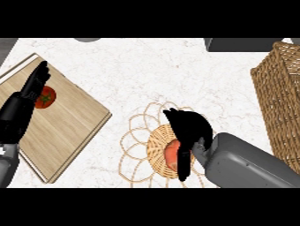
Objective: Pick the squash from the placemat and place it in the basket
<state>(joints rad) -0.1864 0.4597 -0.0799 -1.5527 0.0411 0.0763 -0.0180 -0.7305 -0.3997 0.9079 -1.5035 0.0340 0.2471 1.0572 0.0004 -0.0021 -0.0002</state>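
White counter (152, 70), my right hand (190, 130) on the squash (170, 153).
My right hand bends down, open over the orange squash on the woven placemat (134, 145). The basket (289, 101) stands to the right. My left hand (22, 103) rests straight and open over the board (68, 119), beside a tomato (47, 97).

Open bare counter (234, 99) between placemat (134, 132) and basket (289, 106), basket's wicker wall rising along right side, right hand (190, 126) open over squash (172, 152) on placemat, cutting board (68, 128), tomato (47, 97) and left hand (24, 99) occupying far left, well apart.
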